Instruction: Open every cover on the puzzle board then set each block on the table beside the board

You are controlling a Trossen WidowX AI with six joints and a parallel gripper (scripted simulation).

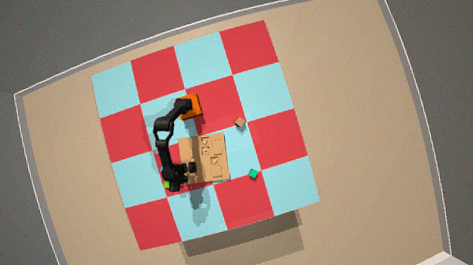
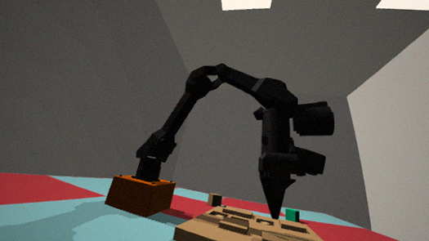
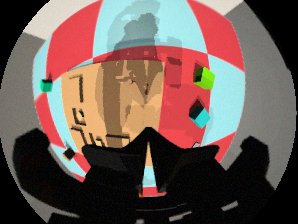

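The tan puzzle board (image 1: 223, 156) (image 2: 206, 239) (image 3: 96, 85) lies flat, with several wells and cover pieces; which covers are open is too small to tell. My gripper (image 1: 192, 168) (image 2: 275, 217) (image 3: 148, 129) is shut and empty, above the board. A teal-green block (image 1: 253, 173) (image 2: 292, 215) (image 3: 46, 85) and a brown block (image 1: 239, 121) (image 2: 214, 200) (image 3: 69, 153) rest off the board on one side. A lime block (image 1: 167, 185) (image 3: 206, 79) and a cyan block (image 3: 201, 118) rest off its other side. A small pale thing (image 3: 196, 145) is partly hidden by the gripper.
The orange arm base (image 1: 191, 105) (image 2: 140, 196) stands behind the board on the red and light-blue checkered table. The arm arches over one side and hides part of the board and table in the top view. Its shadow crosses the board.
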